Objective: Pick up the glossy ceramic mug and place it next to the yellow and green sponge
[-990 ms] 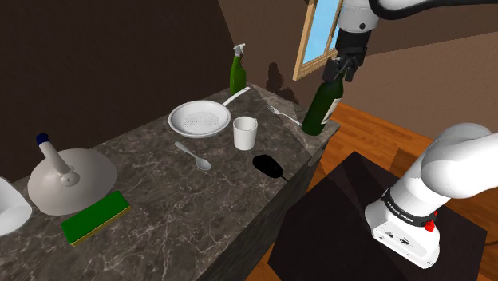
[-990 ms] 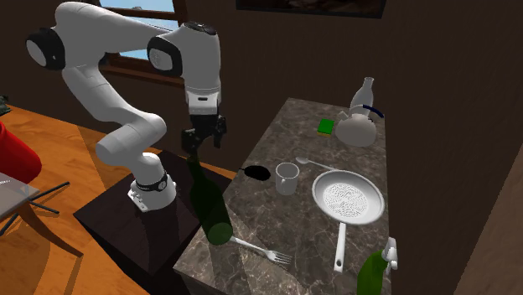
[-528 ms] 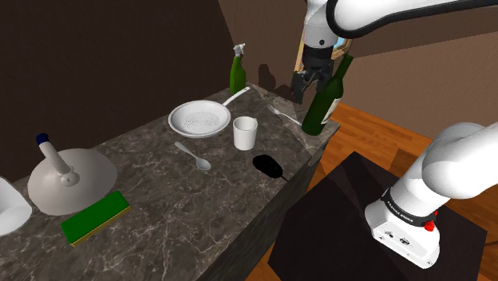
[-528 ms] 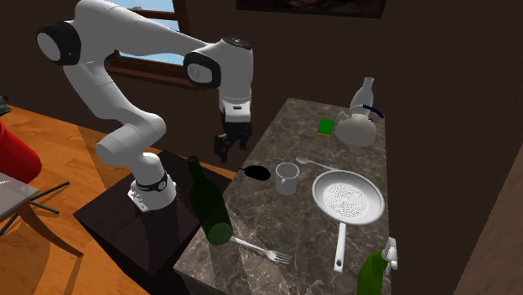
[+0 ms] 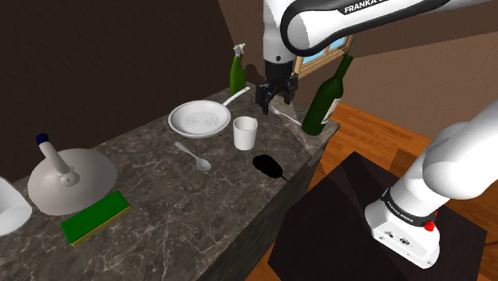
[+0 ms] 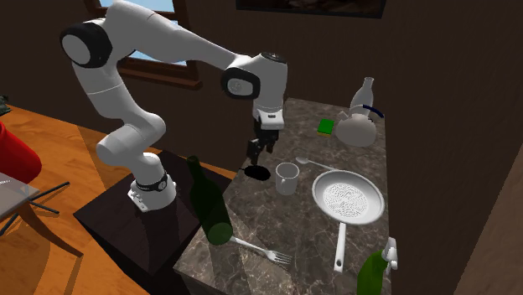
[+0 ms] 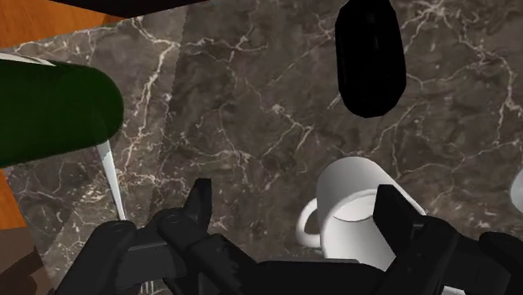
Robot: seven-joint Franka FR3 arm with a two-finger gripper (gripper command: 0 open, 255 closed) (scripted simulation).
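My arm [image 5: 447, 160] is glossy white, built of rounded, tube-like links with dark bands at the joints. At the top of the shoulder view, 1 dark band carries white FRANKA lettering [image 5: 371, 6]. Another lettered black ring [image 5: 401, 209] circles my base at the lower right, just above 1 small red button [image 5: 429, 227]. My gripper [image 5: 271, 102] is all black, with 2 blocky fingers [image 7: 199, 205].

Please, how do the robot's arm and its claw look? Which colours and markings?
The arm is built of rounded white links with dark joints. A dark band carries white FRANKA lettering, and a small red button sits near the base. The claw is all black, with two blocky fingers.
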